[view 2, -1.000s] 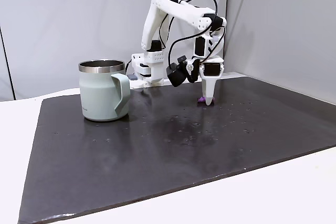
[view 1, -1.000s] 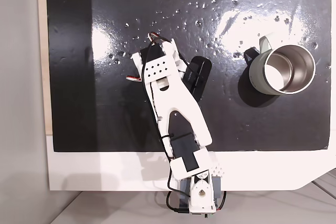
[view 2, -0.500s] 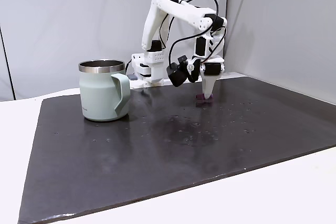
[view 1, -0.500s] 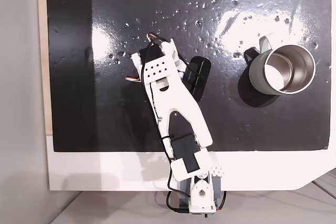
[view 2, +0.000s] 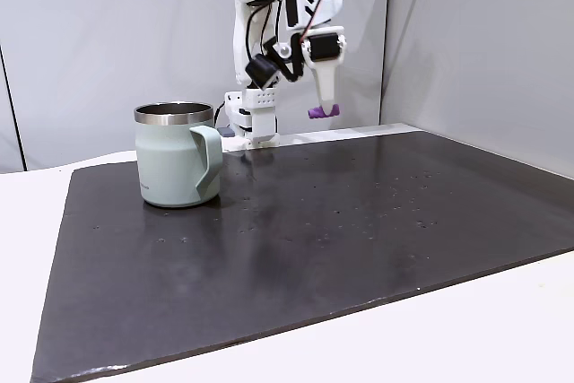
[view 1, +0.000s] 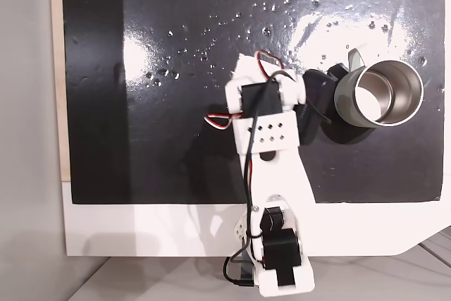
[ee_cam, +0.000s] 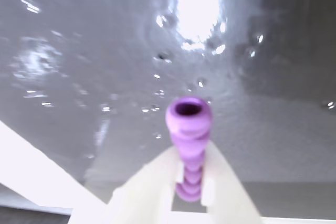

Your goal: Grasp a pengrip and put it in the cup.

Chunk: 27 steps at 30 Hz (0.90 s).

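The jaws of the white two-finger gripper (view 2: 325,112) are clenched on a small purple ribbed soft-looking pengrip (view 2: 323,111), which is held between the two pale fingertips (ee_cam: 220,182) and raised well above the worktop. In the wrist view the purple cylinder (ee_cam: 188,139) is seen end-on: its open hollow end projects past the fingertips, and its ribbed body is pinched between them lower down. In a fixed view from the side, the pengrip hangs at the lower end of the downward-pointing jaws, clear of every surface.

Directly below the jaws lies a dark, glossy mat (view 2: 359,221) that covers most of the white worktop (view 2: 502,329); small bright specks and light reflections are scattered over it.

Away from the jaws, to the left in the side view, a grey-green mug with a shiny steel rim and inside (view 2: 175,155) is set upright on the mat, its handle turned toward the side where the jaws hang. The mug is well apart from the jaws. In a fixed view from above, the mug (view 1: 342,100) stands to the right of the arm's white wrist housing (view 1: 266,114), with the dark camera body just beside the mug's handle.

Behind the jaws, the white arm (view 2: 260,24) is folded high, with red and black wires looping over it, and its base (view 1: 278,273) is fixed at the white edge of the worktop.
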Available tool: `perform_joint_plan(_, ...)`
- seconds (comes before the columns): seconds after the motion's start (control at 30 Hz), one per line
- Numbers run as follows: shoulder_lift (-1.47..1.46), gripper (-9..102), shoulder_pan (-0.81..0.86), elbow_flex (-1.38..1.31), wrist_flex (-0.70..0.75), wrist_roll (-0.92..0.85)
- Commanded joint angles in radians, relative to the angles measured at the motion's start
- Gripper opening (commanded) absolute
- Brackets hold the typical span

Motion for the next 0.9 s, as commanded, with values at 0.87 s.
perform_joint_plan(0.87, 0.311, 0, 0.739, 0.043, -0.287, -0.695)
